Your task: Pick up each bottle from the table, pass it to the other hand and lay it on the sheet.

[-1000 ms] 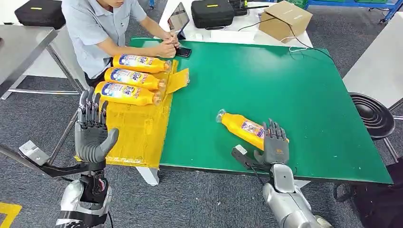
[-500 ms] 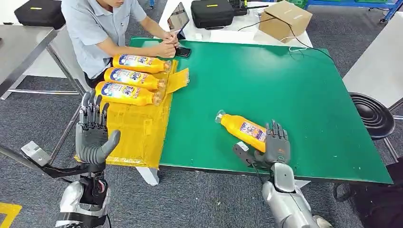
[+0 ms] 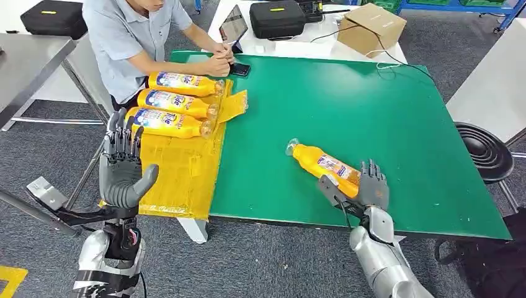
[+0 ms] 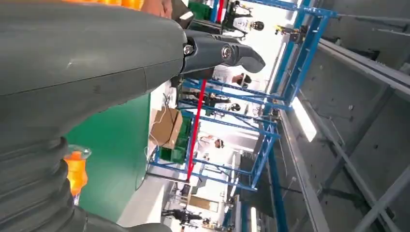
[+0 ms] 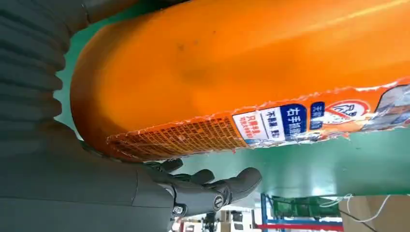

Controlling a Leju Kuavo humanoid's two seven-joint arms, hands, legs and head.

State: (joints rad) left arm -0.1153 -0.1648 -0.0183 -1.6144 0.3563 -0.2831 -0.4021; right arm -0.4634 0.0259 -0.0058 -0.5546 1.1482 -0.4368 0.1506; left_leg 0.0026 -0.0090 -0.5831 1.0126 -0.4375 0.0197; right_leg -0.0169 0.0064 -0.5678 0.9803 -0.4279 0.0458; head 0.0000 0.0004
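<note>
Right hand (image 3: 371,186) at near edge of green bench (image 3: 384,105), palm against base end of orange bottle (image 3: 324,164); fingers apart and extended past the bottle's butt, thumb alongside the near flank, not visibly wrapped round the body, so judged touching rather than grasping; no firm closure to be seen in right wrist view either, where fingers (image 5: 227,186) lie loosely curled beside the bottle. Bottle lying on its side on the bench, cap end pointing away toward the far left, well apart from yellow sheet (image 3: 180,167). Handling estimate: smooth plastic with glossy film label, likely slippery and prone to rolling; stiff enough for a firm wrap; moderately heavy if full, contents not discernible. Best hold judged around the broad lower body, leaving neck end free for the handover. Left hand (image 3: 124,167) raised upright off the bench's near left corner, fingers spread, holding nothing. Farther off, three bottles (image 3: 173,102) already lying side by side on the sheet; person (image 3: 133,37) seated beyond.
</note>
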